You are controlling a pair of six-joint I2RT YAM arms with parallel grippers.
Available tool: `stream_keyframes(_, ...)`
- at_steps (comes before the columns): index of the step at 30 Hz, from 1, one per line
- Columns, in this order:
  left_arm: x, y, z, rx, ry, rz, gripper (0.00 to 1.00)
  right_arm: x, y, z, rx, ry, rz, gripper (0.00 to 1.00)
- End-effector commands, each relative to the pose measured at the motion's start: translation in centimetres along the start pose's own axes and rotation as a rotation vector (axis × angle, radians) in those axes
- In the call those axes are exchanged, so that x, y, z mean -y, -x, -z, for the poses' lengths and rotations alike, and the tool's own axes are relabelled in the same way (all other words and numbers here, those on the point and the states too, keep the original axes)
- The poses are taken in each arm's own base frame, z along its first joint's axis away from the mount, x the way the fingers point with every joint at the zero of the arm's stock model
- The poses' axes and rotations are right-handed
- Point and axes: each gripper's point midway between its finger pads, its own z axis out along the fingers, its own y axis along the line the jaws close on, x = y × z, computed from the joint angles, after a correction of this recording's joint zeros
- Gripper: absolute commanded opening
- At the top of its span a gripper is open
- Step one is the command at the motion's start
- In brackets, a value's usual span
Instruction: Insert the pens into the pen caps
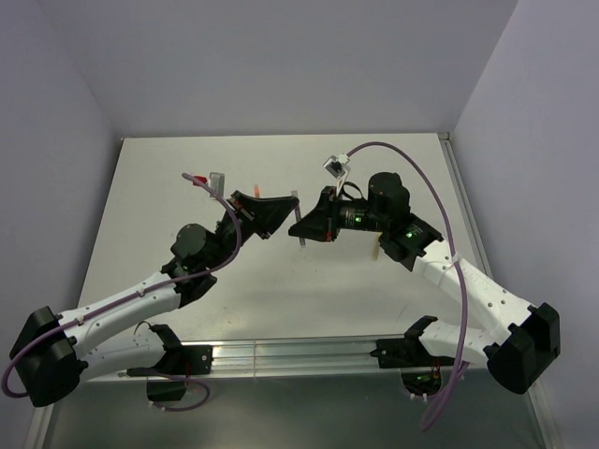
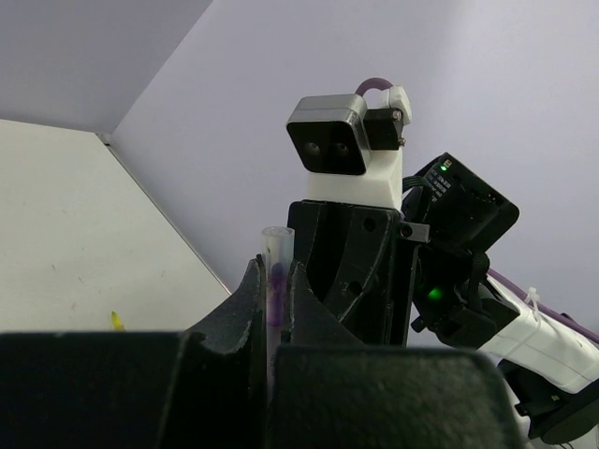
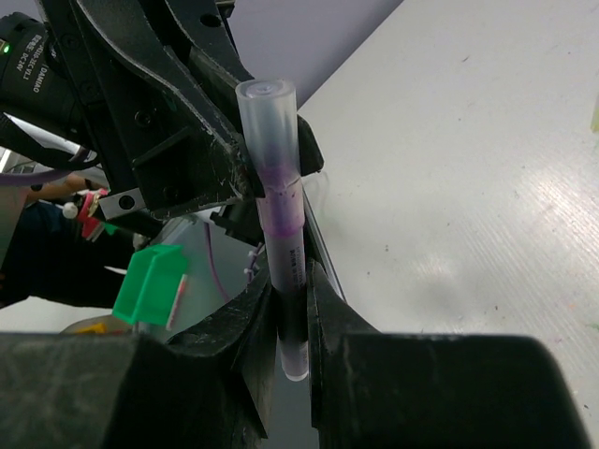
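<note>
1. Left gripper (image 2: 276, 313): jaws almost closed, pinching the lilac cap (image 2: 276, 245) low on its tube. The cap's closed end stands free above the fingers. Cap is held in the air over the middle of the table (image 1: 309, 299).
2. Judgement: this hand is the anvil. Hold it rigid with no twisting, because so small a tube could pivot between the pads.
3. Joint: a purple tint shows inside the translucent cap, so the nib looks entered. Cannot tell if it is fully seated.
4. Right gripper (image 3: 290, 304): jaws narrow, clamped on the barrel of the purple pen (image 3: 288, 267). The pen's tail pokes out past the fingers.
5. Judgement: push from this side straight along the barrel. Pen and cap look in line in the right wrist view, so keep the stroke short and slow. Main risk is the pen sliding back through the fingers instead of seating.
6. Beyond: yellow-green pen (image 2: 117, 321) lies on the table, only partly visible and well apart from both grippers.
</note>
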Motion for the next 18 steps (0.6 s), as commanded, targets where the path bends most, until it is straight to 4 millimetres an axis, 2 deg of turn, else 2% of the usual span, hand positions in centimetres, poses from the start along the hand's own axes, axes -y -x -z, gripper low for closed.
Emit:
stream_keyframes(1,5.0,-9.1,4.2,-0.400,-0.231,0.071,0.00,2.7,9.3,1.0,0.345,-0.168,0.076,0.00)
stream_keyframes(18,5.5,-10.9,4.8,-0.441,-0.228,0.067,0.00,3.0,10.3,1.9,0.374,-0.177,0.071,0.00)
